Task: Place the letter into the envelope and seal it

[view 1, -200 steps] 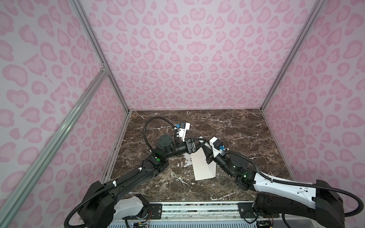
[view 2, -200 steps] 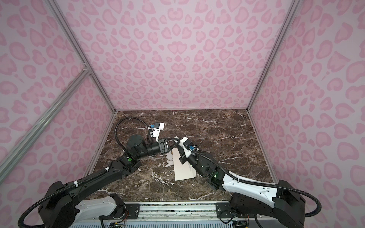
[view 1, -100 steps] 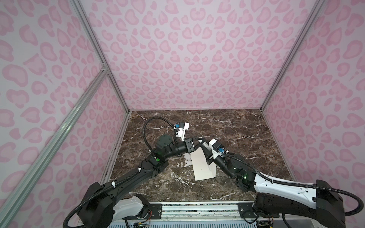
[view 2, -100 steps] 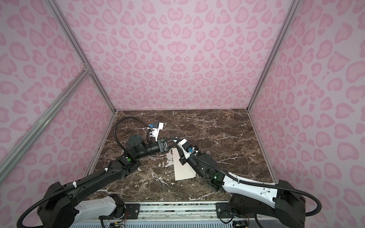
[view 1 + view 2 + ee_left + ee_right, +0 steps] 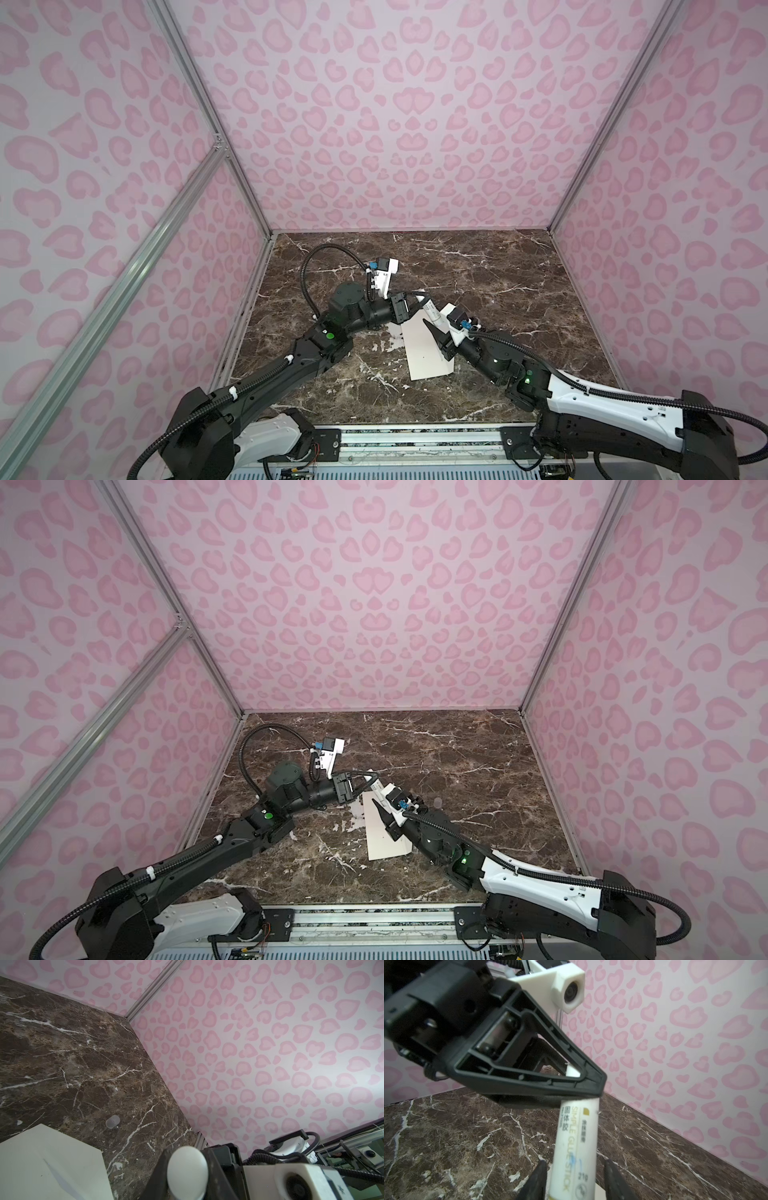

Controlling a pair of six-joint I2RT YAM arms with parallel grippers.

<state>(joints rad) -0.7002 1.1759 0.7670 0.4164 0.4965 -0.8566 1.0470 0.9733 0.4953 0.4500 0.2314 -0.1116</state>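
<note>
Top-down scene: dark marble table (image 5: 498, 270) inside pink heart-print walls, w/ two black robot arms meeting near the centre.

The L pincer (image 5: 422, 300) is reaching in high from the left. It is pinching the upper end of a white glue stick (image 5: 576, 1138), both fingers (image 5: 529, 1076) pressing on the tube. The stick is tilting down and away from this pincer, toward the R arm.

The envelope (image 5: 424, 353), long and cream, is lying flat on the marble. Its far short end is sitting well below the L pincer's tips. The rest is stretching away from them toward the robot's base. In the L wrist view the envelope (image 5: 41, 1167) is showing as a pale sheet underneath and ahead of that pincer.

The R pincer (image 5: 574, 1162) is hanging over the envelope's right long edge, near its far end. Its jaws are standing spread, one finger (image 5: 537, 1180) on each side of the stick's lower half, w/ a thin gap showing on both sides, so it is gripping nothing. The stick's lower tip is clear of the envelope.

A small clear cap (image 5: 112, 1121) is lying on bare marble ahead of the L pincer, apart from the envelope.
</note>
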